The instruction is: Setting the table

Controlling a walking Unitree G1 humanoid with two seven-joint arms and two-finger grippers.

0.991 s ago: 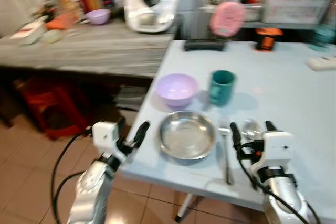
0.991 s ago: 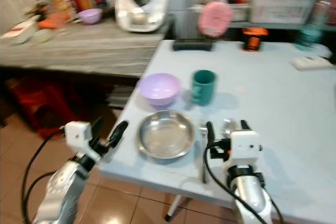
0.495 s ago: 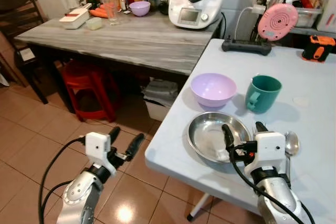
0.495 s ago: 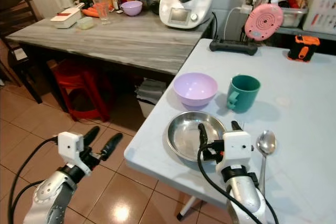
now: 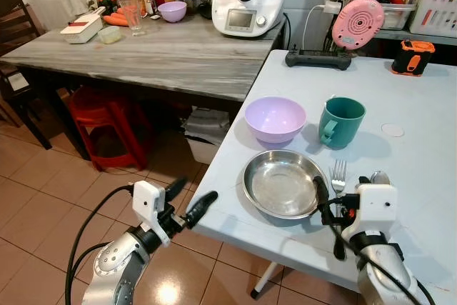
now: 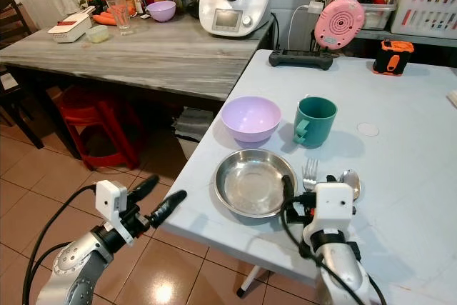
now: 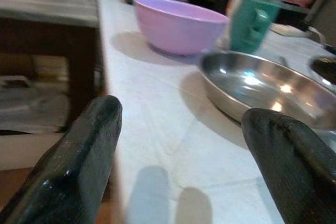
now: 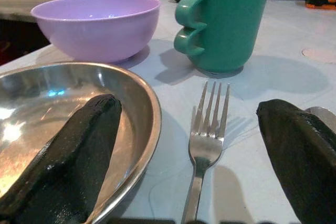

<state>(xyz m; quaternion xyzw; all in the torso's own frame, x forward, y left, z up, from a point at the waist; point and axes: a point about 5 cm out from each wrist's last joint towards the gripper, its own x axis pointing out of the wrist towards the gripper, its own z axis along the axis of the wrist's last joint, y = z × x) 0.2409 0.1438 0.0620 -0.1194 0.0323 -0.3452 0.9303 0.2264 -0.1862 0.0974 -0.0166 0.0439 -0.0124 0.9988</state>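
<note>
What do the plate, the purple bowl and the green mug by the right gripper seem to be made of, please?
Plate: likely stainless steel; it is shiny and mirrors light.
Purple bowl: probably plastic; smooth, even colour with a soft sheen.
Green mug: looks like matte plastic, though glazed ceramic cannot be ruled out.

Brown tiled floor (image 5: pixel 43 191), grey wooden counter (image 5: pixel 143 51), red stool (image 5: pixel 107 123)

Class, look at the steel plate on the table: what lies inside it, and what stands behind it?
The steel plate holds nothing but reflections. Behind it stand a purple bowl and a green mug. The right gripper, open, covers part of its right rim beside the fork.
</note>
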